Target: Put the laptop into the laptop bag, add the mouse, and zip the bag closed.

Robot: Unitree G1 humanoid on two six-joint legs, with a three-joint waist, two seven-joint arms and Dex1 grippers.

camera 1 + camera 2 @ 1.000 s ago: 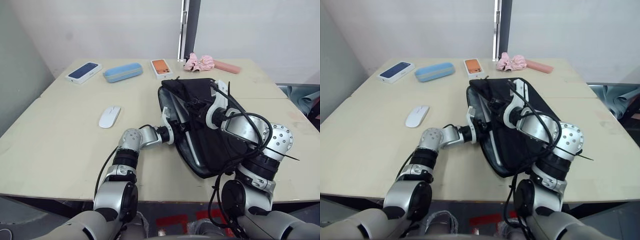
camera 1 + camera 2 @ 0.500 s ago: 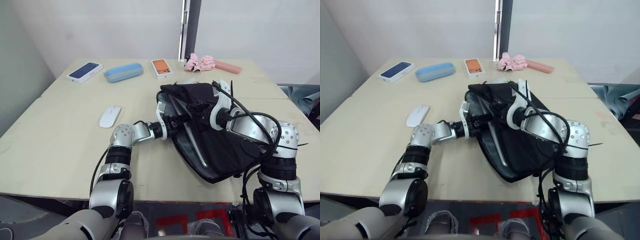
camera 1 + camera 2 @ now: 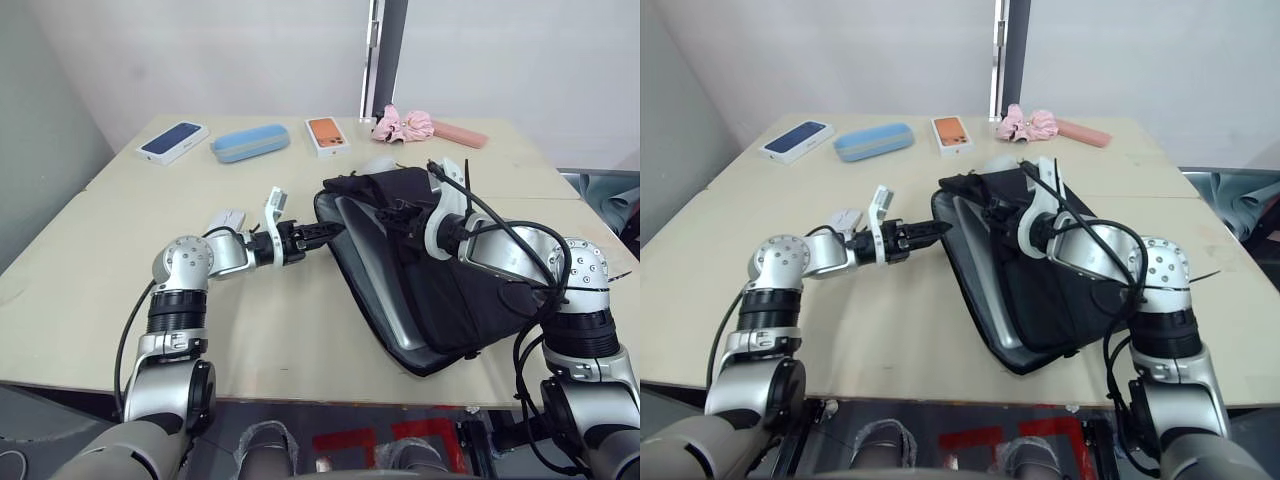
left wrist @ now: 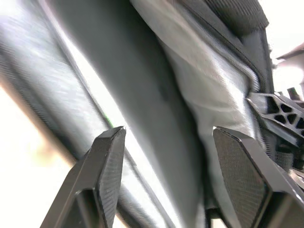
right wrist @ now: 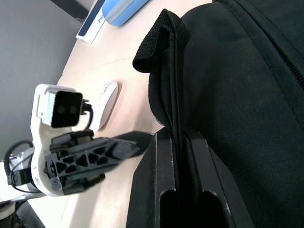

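Note:
The black laptop bag (image 3: pixel 455 290) lies open on the table's right half. The silver laptop (image 3: pixel 378 272) sits inside it, with one long edge showing at the mouth. My right gripper (image 3: pixel 397 213) is shut on the bag's upper flap and strap (image 5: pixel 164 35), holding the mouth up. My left gripper (image 3: pixel 328 231) hovers just outside the bag's left edge, pointing at the opening, fingers (image 4: pixel 111 156) open with nothing between them. The white mouse (image 3: pixel 228 217) lies on the table behind my left forearm, partly hidden by it.
Along the far edge lie a dark blue phone box (image 3: pixel 172 140), a blue case (image 3: pixel 250 142), an orange phone box (image 3: pixel 325 136) and a pink bundle (image 3: pixel 405 124) beside a pink tube (image 3: pixel 462 133). A white rounded lump (image 3: pixel 378 163) peeks out behind the bag.
My left gripper has pulled back leftward out of the bag's mouth and now sits outside its edge. The right gripper has kept its hold on the flap.

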